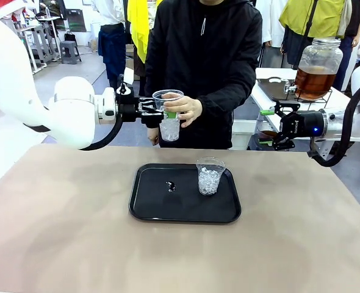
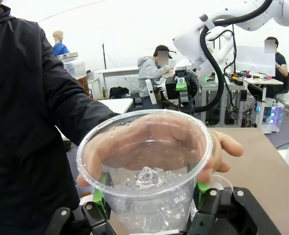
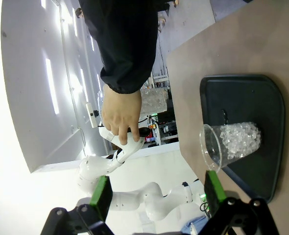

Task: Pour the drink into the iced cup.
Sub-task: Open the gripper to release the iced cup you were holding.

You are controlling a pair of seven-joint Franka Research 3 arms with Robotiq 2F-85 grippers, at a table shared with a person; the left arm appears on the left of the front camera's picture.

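The left tool is closed on a clear plastic cup with ice in the bottom and holds it up in the air in front of a person. The person's hand holds the same cup from the other side. I think the cup is being passed, so the tool should grip softly, hold the cup straight and not pull until the hand lets go. On the brown desk lies a flat black tray with a second clear cup of ice standing on it. The right tool is wide open and holds nothing. The brown drink sits in a big round glass jar far off to the right, behind the desk, so the cup has a long way to go.
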